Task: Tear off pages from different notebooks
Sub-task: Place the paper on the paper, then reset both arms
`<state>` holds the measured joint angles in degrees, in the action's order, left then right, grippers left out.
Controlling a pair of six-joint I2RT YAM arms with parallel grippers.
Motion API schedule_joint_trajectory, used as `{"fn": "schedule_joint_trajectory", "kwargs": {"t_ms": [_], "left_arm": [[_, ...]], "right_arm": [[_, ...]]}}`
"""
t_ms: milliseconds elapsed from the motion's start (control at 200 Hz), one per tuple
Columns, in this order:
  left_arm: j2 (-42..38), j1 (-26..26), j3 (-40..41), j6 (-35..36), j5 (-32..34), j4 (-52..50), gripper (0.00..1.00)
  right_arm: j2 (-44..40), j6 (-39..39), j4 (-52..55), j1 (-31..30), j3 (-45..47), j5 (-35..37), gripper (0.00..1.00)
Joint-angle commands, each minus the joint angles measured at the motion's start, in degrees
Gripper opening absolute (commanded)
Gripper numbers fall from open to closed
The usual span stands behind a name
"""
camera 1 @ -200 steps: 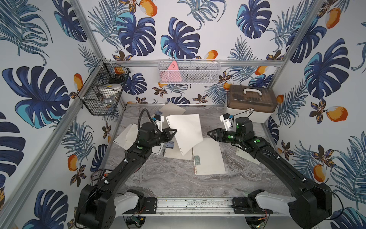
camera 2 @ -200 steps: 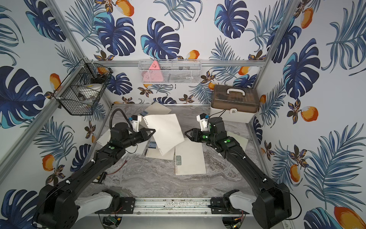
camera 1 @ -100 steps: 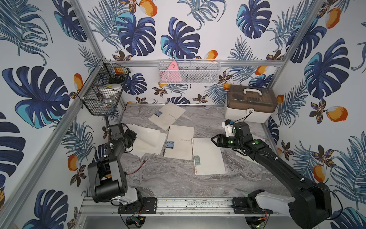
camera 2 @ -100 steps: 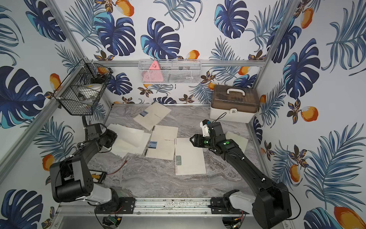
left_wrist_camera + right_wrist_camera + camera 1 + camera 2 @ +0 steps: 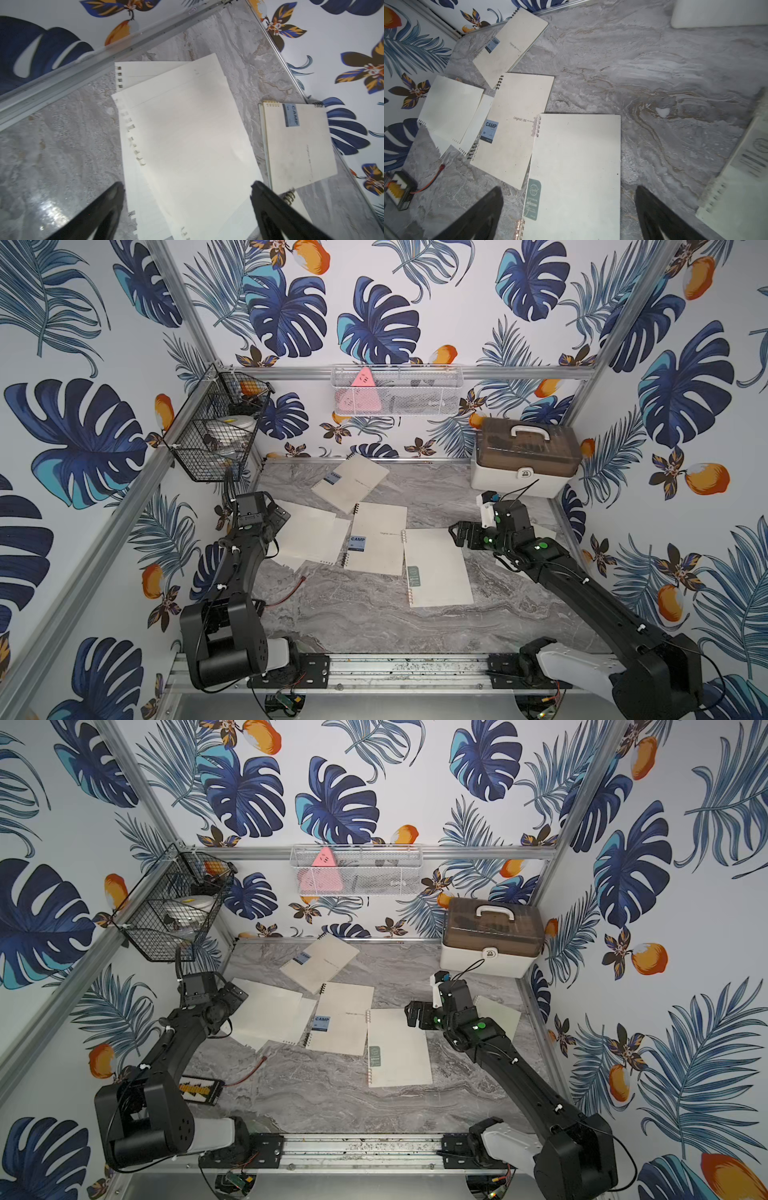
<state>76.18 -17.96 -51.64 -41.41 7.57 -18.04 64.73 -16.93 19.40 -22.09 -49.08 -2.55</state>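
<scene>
Between leaf-print walls (image 5: 374,302), marble tabletop (image 5: 353,614), notebooks (image 5: 378,543)

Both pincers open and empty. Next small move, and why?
Probably lower the right pincer onto the green-label notebook to lift its cover: it lies closed beneath the open jaws, and torn pages lie by the left pincer.

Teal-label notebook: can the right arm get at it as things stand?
Probably yes. The right arm's fingers stand open close by the teal-label notebook, which lies flat and uncovered on the table, its spiral edge overlapping the middle CAMP notebook. Nothing sits between them.
</scene>
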Motion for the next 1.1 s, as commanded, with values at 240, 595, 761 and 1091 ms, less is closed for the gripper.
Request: {"fn": "schedule_joint_trajectory", "kwargs": {"t_ms": [240, 595, 761, 1091], "left_arm": [[-15.90, 15.23, 20.06, 12.46, 14.08, 20.93, 0.99], [-11.26, 20.05, 36.73, 31.66, 8.92, 51.39, 0.99], [-1.67, 21.12, 36.54, 35.89, 1.98, 64.61, 0.99], [19.81, 20.27, 37.24, 40.15, -1.74, 91.97, 0.99]], "right_arm": [[-3.49, 16.29, -26.80, 1.42, 16.62, 20.85, 1.00], [5.35, 14.02, -44.87, 11.24, 25.51, 14.72, 1.00], [15.06, 12.78, -57.26, 15.96, 27.02, 11.24, 1.00], [31.81, 14.49, -80.56, 19.86, 27.80, 5.01, 1.00]]}}
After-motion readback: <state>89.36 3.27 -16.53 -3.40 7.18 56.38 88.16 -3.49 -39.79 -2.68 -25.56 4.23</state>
